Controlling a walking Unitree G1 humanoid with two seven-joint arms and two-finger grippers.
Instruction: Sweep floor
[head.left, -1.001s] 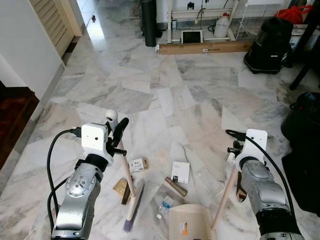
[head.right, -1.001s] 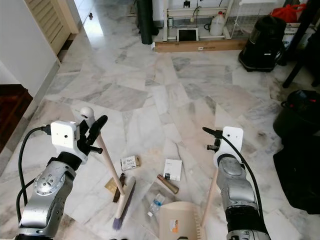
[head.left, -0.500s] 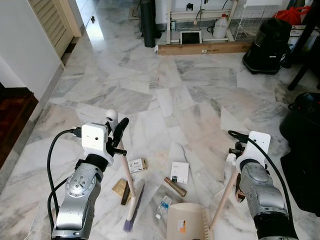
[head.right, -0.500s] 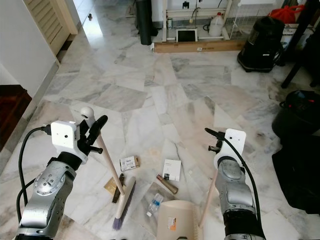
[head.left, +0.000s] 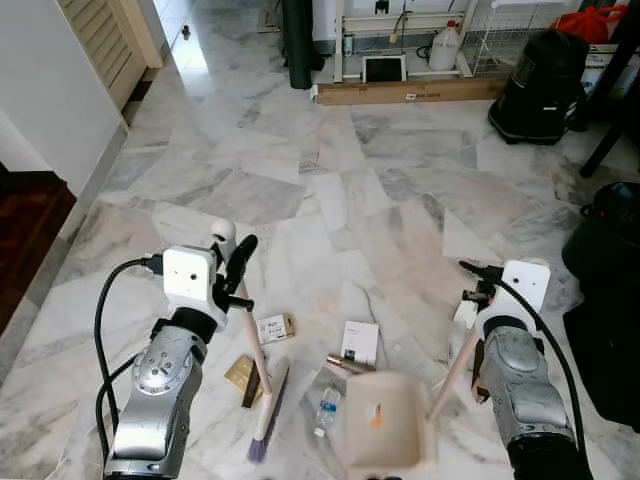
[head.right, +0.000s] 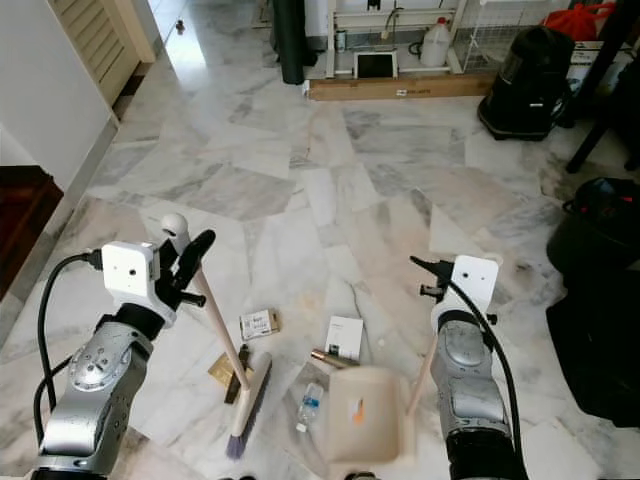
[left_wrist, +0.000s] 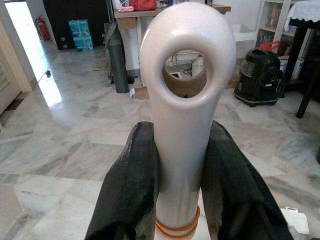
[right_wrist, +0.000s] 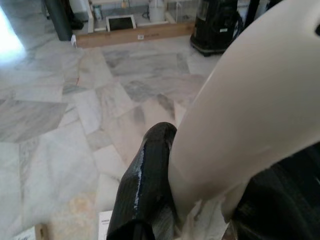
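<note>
Your left pincer (left_wrist: 180, 200) is clamped on the top of the broom handle (head.left: 245, 330), both black fingers (left_wrist: 131, 195) squeezing the cream shaft just under its looped end (left_wrist: 187, 65). From there the handle slants down to the broom head (head.left: 268, 410), which sits on the marble floor (head.left: 330, 190) in front of you, bristles down, slightly to your left.

Your right pincer (right_wrist: 200, 200) is gripping the dustpan handle (head.left: 455, 360); in the right wrist view you can see one black finger (right_wrist: 145, 185) pressed against the fat cream grip. That handle runs down and inward to the dustpan (head.left: 388, 420), a beige tray resting on the floor between your two arms, its mouth turned toward the litter.

The litter is bunched between broom and pan: a small plastic bottle (head.left: 326, 408) just beside the pan's left edge, a brown tube (head.left: 345, 364) touching or nearly touching the pan's far edge, a white card (head.left: 360, 340) just beyond that, a little box (head.left: 275, 328) near the broom shaft, and a gold-brown packet (head.left: 241, 375) right beside the shaft's lower end.

Farther out, there's a black vacuum-like canister (head.left: 545, 75) at the far right, a long cardboard box (head.left: 410, 93) along the back wall with a white jug (head.left: 444, 48) behind it, and a louvred door (head.left: 100, 45) on your far left.
</note>
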